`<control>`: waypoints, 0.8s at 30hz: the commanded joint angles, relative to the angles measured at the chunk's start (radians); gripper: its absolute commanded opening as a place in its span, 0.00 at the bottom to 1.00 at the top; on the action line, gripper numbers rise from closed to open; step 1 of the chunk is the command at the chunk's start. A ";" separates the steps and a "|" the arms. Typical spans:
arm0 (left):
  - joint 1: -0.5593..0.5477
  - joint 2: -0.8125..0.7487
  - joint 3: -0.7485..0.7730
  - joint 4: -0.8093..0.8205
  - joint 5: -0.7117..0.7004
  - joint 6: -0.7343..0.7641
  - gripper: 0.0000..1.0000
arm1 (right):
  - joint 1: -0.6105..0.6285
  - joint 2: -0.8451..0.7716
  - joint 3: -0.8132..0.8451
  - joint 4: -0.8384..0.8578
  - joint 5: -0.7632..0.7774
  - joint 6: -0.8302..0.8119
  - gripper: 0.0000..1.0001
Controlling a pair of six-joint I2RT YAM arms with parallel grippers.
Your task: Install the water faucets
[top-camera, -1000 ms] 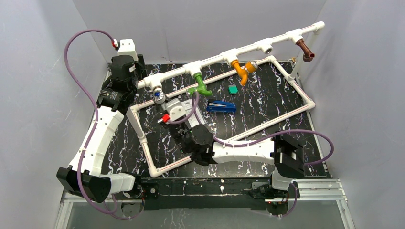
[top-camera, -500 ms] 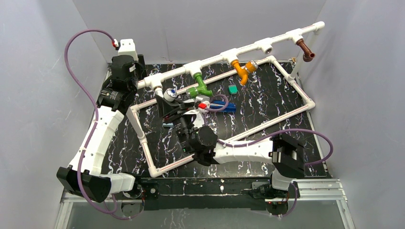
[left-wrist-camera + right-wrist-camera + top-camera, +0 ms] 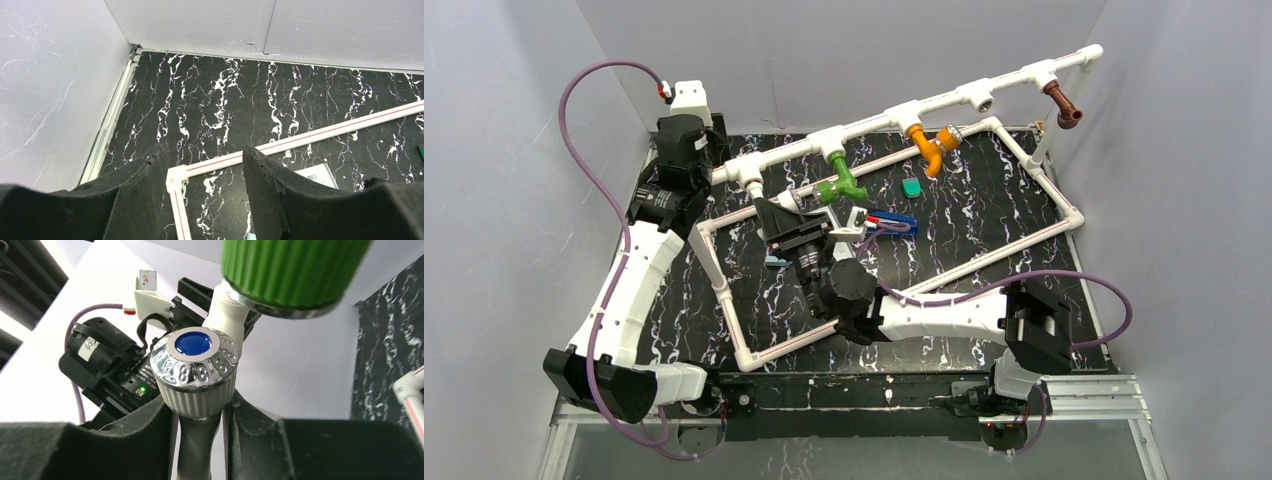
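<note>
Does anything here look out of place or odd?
One tee, between the orange faucet and the brown faucet, has no tap; a small green piece lies loose on the table.

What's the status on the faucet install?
Left gripper: jaws open, empty, above pipe frame corner. Right gripper: jaws shut on white faucet. Green faucet crowds close by.

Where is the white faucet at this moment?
Right wrist view, centre: the white faucet is clamped in the right tool, close beside the green faucet.
</note>
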 commanded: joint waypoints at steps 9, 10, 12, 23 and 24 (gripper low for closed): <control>-0.063 0.051 -0.086 -0.242 0.126 -0.044 0.54 | -0.031 -0.010 0.015 -0.095 -0.148 0.282 0.07; -0.063 0.051 -0.087 -0.241 0.124 -0.044 0.54 | -0.031 -0.011 0.010 -0.091 -0.151 0.282 0.17; -0.063 0.051 -0.088 -0.243 0.124 -0.044 0.54 | -0.031 -0.015 0.001 -0.078 -0.156 0.274 0.33; -0.063 0.055 -0.087 -0.243 0.116 -0.041 0.54 | -0.032 -0.069 -0.064 -0.020 -0.187 0.213 0.69; -0.063 0.056 -0.086 -0.244 0.115 -0.041 0.54 | -0.032 -0.074 -0.068 -0.022 -0.195 0.208 0.71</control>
